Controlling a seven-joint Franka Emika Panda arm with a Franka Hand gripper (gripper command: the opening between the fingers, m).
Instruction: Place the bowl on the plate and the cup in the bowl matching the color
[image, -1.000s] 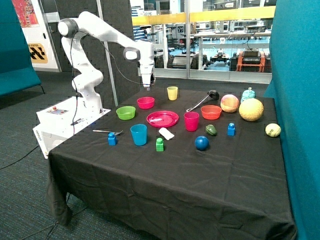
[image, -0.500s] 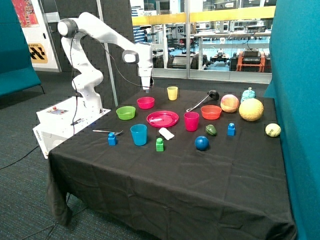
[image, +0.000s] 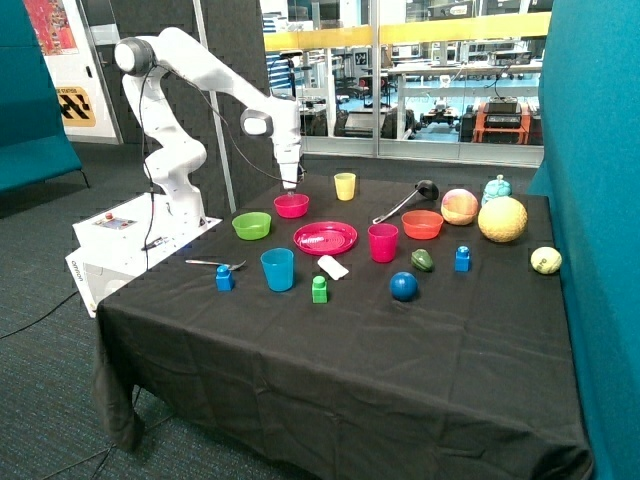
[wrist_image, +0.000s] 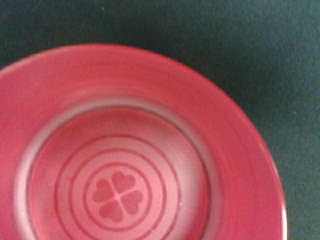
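The magenta-pink bowl (image: 291, 205) stands empty on the black cloth, behind the magenta-pink plate (image: 325, 238) and apart from it. My gripper (image: 290, 185) hangs just above the bowl's far rim. The wrist view is filled by the bowl's inside (wrist_image: 225, 125), which has a clover mark at its centre, and shows nothing of the gripper. The magenta-pink cup (image: 383, 242) stands upright beside the plate, on the side away from the robot base. The plate carries nothing.
A green bowl (image: 251, 225) sits beside the pink bowl, towards the robot base. A yellow cup (image: 345, 186) stands behind it. A blue cup (image: 278, 269), an orange bowl (image: 422, 224), a ladle (image: 405, 203), blocks, a blue ball (image: 403, 286) and toy fruit are spread around.
The gripper has come down and moved a little towards the robot base, from well above the table to just over the pink bowl. Nothing on the table has moved.
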